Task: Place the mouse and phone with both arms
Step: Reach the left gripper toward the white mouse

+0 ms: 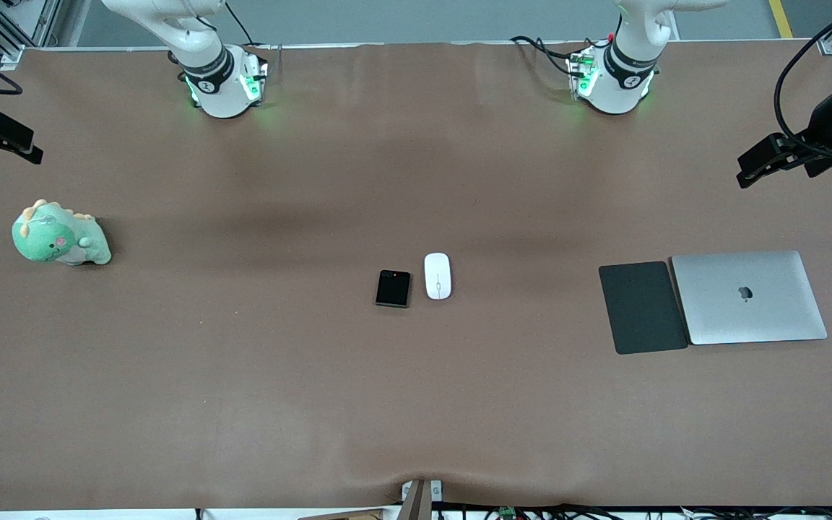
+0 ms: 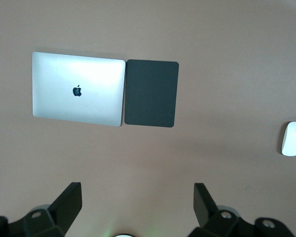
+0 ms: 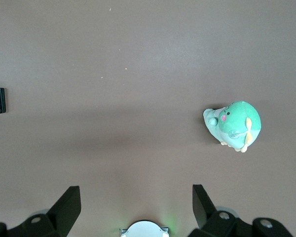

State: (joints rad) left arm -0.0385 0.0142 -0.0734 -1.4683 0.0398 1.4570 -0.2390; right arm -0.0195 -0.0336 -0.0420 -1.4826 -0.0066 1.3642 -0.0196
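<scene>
Front view: I see a brown table (image 1: 243, 375) with the phone (image 1: 393, 288) and mouse (image 1: 437, 275) side by side at its middle, just apart.

The surface is plain matte brown, with grey floor along the top edge past the two arm bases. A green plush (image 1: 60, 235) sits toward the right arm's end; a dark pad (image 1: 642, 307) and closed silver laptop (image 1: 748, 297) lie edge to edge toward the left arm's end. Wide bare table surrounds the pair on every side. The mouse is glossy white and oval; the phone is black and rounded. My left gripper (image 2: 137, 202) hangs over bare table near the pad, fingers wide apart; my right gripper (image 3: 136, 202) hangs near the plush, fingers likewise apart.
</scene>
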